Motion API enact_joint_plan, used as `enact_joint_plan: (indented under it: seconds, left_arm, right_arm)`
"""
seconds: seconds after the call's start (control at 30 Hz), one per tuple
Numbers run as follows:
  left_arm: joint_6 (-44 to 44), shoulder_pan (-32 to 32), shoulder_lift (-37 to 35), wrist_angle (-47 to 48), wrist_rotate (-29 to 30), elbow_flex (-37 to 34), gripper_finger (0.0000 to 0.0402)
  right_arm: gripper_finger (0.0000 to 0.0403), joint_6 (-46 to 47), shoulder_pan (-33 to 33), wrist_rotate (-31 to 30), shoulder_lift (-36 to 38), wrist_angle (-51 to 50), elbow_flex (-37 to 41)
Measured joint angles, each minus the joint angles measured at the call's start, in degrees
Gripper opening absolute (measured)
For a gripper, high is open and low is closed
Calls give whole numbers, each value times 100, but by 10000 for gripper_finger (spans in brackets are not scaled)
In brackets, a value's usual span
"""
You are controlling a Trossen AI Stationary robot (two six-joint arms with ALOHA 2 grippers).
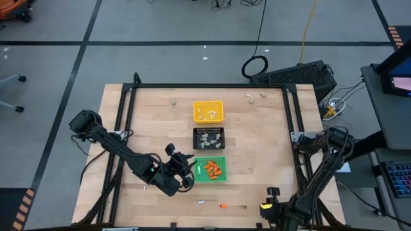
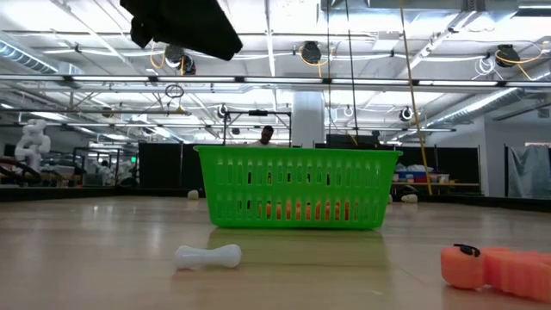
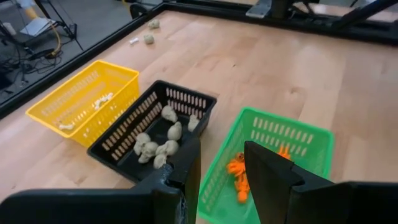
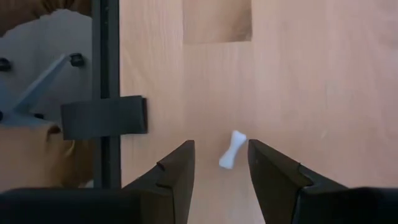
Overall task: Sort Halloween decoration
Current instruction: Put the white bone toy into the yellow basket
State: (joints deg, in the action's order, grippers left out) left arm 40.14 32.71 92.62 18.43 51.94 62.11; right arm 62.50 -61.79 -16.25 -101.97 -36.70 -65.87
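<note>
The right gripper [image 4: 221,167] was open, hanging over a white stick [image 4: 231,151] by the tabletop's [image 1: 257,186] near-right edge. I'd have dropped straight down and centred the stick's waist before pinching. The left gripper [image 3: 222,168] sat empty and parted at the green tray [image 3: 305,140], which held orange bits [image 3: 239,174].

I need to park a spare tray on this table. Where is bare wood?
Bare wood lies left of the yellow tray, and right of the black tray. It is crowded around the green tray, where the left gripper hovers.
</note>
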Motion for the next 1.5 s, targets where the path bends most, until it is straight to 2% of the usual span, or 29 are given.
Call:
enact_joint_plan:
  seconds: [0.7, 0.83, 1.1, 1.5]
  left_arm:
    - [4, 0, 0, -205, -37, -2, 122]
    - [2, 0, 0, -259, -37, -2, 122]
    - [1, 0, -2, -258, -37, -2, 122]
    - [-2, 0, -5, -253, -97, -2, 122]
  right_arm:
    - [131, 582, -6, -20, -555, -128, -92]
    - [102, 585, -4, -28, -560, -155, -89]
    - [9, 580, 4, -44, -564, -173, -83]
    - [1, 270, 12, -151, -399, -180, -54]
